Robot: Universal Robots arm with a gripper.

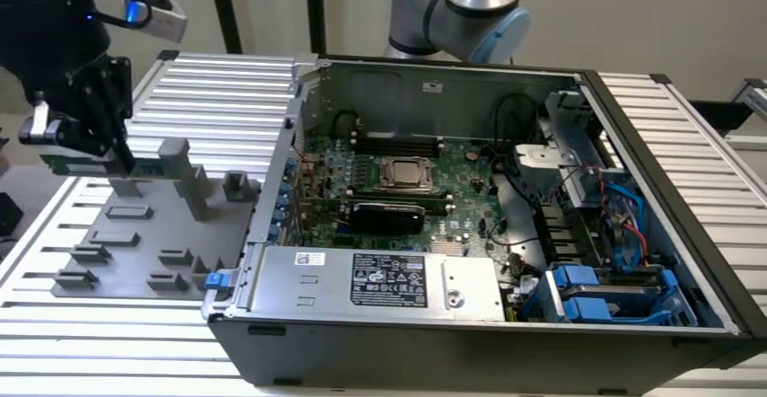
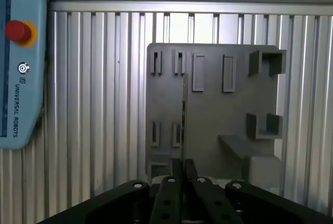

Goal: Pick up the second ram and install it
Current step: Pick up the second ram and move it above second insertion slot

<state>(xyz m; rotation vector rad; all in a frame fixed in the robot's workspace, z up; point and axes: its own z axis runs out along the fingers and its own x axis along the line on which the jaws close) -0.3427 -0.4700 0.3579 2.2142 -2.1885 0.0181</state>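
In the exterior view my gripper [image 1: 86, 145] hangs at the far left, over the grey holder plate [image 1: 132, 235]. It is shut on the second ram [image 1: 146, 167], a thin green stick lying level. The stick's free end reaches the tall grey post [image 1: 175, 159]; whether it still rests in the post's slot I cannot tell. In the wrist view the second ram [image 2: 183, 112] shows edge-on, running out from between my fingertips [image 2: 182, 174] over the holder plate [image 2: 213, 109]. The motherboard [image 1: 468, 159] with its CPU socket [image 1: 408, 174] lies inside the open computer case [image 1: 480, 334], to the exterior view's right of me.
Several grey holder blocks [image 1: 240, 186] stand on the plate. A ribbed aluminium table [image 1: 228, 83] carries everything. A second arm's base [image 1: 473, 6] stands behind the case. A teach pendant [image 2: 21, 78] with a red button [image 2: 18, 30] lies beside the plate.
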